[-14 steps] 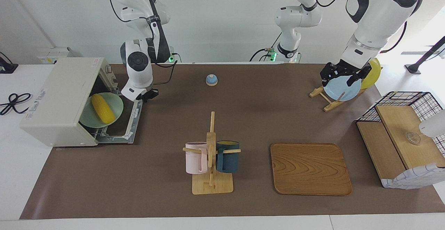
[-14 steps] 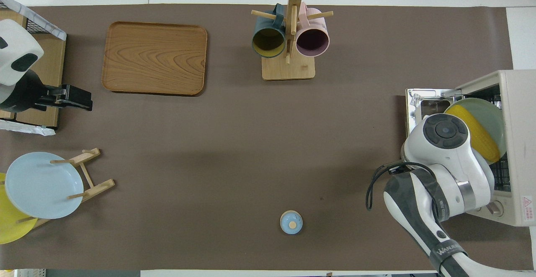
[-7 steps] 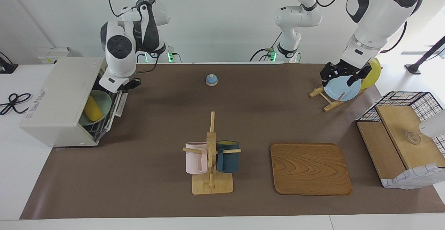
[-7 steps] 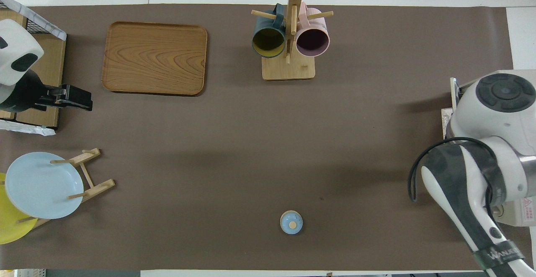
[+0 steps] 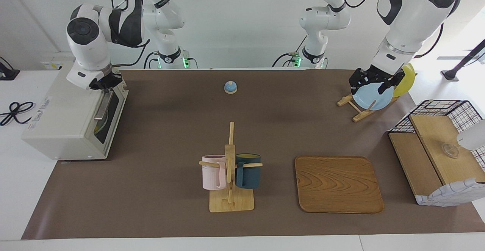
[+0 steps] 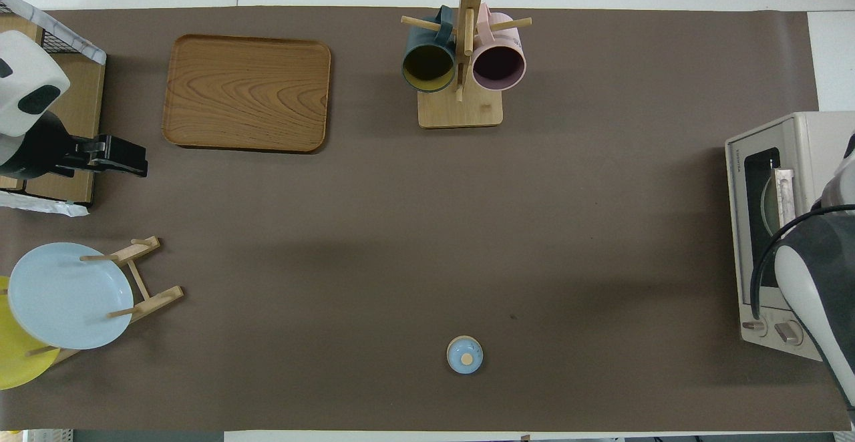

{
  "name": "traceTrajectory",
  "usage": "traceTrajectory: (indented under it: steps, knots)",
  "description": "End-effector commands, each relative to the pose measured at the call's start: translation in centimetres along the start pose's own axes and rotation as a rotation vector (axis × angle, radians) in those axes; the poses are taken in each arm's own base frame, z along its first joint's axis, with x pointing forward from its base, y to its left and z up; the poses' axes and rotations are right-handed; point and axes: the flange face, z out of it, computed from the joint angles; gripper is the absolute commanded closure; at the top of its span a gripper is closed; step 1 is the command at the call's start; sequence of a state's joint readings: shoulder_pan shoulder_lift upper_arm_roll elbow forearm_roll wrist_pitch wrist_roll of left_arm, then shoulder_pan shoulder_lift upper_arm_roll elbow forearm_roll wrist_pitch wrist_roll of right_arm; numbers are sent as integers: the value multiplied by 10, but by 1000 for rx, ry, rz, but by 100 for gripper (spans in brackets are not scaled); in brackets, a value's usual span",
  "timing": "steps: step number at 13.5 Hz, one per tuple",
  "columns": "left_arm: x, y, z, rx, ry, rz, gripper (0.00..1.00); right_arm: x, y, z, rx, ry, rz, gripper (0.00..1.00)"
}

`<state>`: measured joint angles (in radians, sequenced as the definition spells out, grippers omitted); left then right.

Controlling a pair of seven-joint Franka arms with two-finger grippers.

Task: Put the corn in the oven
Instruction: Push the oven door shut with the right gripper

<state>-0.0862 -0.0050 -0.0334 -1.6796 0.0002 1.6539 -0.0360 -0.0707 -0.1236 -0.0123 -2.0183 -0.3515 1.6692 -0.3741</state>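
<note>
I read the bright yellow ribbed corn as inside the boxy cream-white toaster oven (image 5: 62, 118), hidden by its shut dark glass door (image 5: 107, 121); only a plate edge shows. Corn likely light, stiff, best gripped mid-cob. Right gripper (image 5: 105, 84) closed, at the door's top edge. Left gripper (image 5: 371, 82) spread wide, waiting above the table near the pale blue plate (image 5: 373, 96). Nothing obstructs.
</note>
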Motion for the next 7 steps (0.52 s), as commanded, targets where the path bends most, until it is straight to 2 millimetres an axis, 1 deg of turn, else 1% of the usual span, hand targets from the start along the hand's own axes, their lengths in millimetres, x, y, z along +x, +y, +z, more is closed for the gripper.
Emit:
traceTrajectory:
  steps: [1, 2, 3, 4, 5, 6, 7]
  knots:
    - [-6, -3, -4, -12, 11, -3, 0, -13, 13, -48, 0, 5, 21, 100]
    - [-6, -3, -4, -12, 11, -3, 0, -22, 18, -65, 60, 40, 41, 100]
    - [-6, -3, -4, -12, 11, -3, 0, -28, 20, -85, 134, 92, 50, 98]
    - [-6, -2, -4, -12, 10, -2, 0, -30, 20, -105, 177, 126, 58, 90]
    - [-6, -3, -4, -12, 11, -3, 0, -29, 15, -117, 184, 148, 58, 80]
    - [-6, -3, -4, -12, 11, -3, 0, -24, 10, -120, 215, 172, 71, 71]
    - [-6, -2, -3, -12, 8, -2, 0, -17, 3, -120, 282, 207, 92, 69]
